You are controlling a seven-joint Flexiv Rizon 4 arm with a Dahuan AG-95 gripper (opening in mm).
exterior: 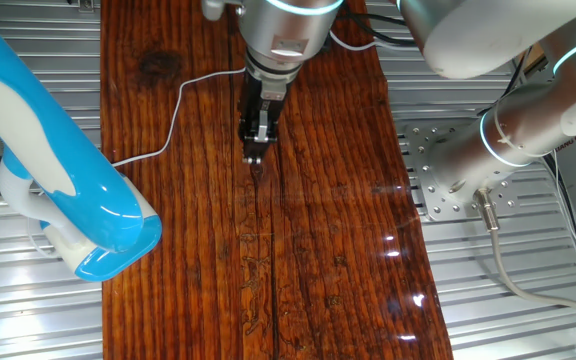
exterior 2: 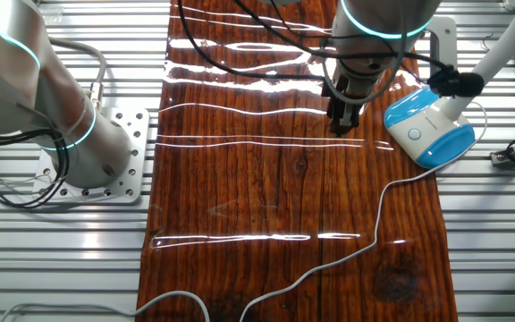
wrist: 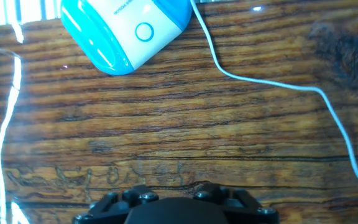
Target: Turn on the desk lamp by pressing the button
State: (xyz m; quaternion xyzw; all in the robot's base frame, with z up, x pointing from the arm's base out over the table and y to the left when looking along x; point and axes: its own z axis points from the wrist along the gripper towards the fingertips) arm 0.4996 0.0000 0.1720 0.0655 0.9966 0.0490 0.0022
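The desk lamp stands at the edge of the wooden board. Its thick sky-blue and white body (exterior: 58,150) leans across the left of one fixed view. Its rounded base (exterior 2: 429,132) shows in the other fixed view, and also in the hand view (wrist: 126,31). The round button (wrist: 144,31) sits on the white top of the base (exterior 2: 414,134). A thin white cord (wrist: 278,81) trails from the base over the wood. My gripper (exterior: 255,157) hangs above the board, beside the base (exterior 2: 341,128) and apart from it. Its fingertips are apart and hold nothing.
The dark wooden board (exterior 2: 284,188) lies on a slatted metal table (exterior 2: 499,233). The arm's mount plate (exterior 2: 119,156) and black cables are on one side. The cord (exterior 2: 378,224) snakes across the near part of the board. Small metal parts (exterior 2: 512,152) lie past the lamp.
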